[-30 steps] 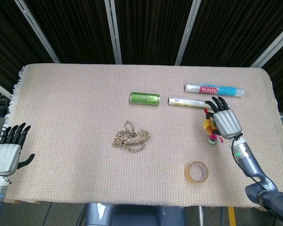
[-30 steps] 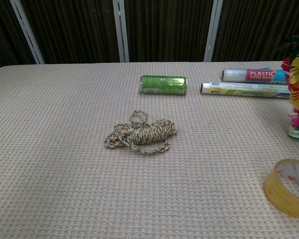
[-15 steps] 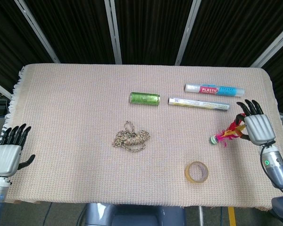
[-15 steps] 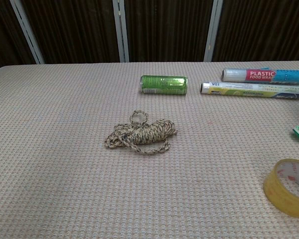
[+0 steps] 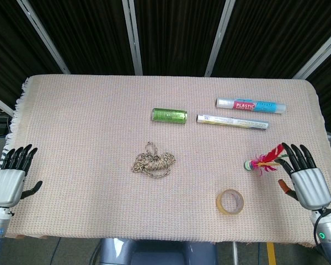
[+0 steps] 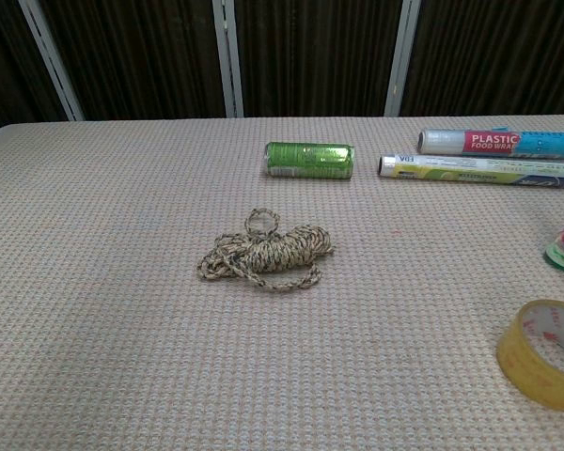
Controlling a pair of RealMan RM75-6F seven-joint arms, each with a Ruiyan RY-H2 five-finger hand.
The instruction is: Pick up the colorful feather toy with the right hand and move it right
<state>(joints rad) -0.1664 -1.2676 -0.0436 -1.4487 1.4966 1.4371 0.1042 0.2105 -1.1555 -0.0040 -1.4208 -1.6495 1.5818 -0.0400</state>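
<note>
The colorful feather toy [image 5: 263, 162] lies on its side on the surface [image 5: 88, 138] near the right edge, its feathers pointing toward the right hand [image 5: 304, 179], which holds nothing, fingers spread, just beside it; this reads as a finished release. A second ago that hand covered the upright toy further left, and it has since drawn back toward the near edge, while the left hand [image 5: 11, 178] hangs open above the left edge.

Feather toy [image 5: 263, 162]: red, pink, yellow feathers, green round base, lying flat on right side of desk [image 5: 88, 127].
</note>
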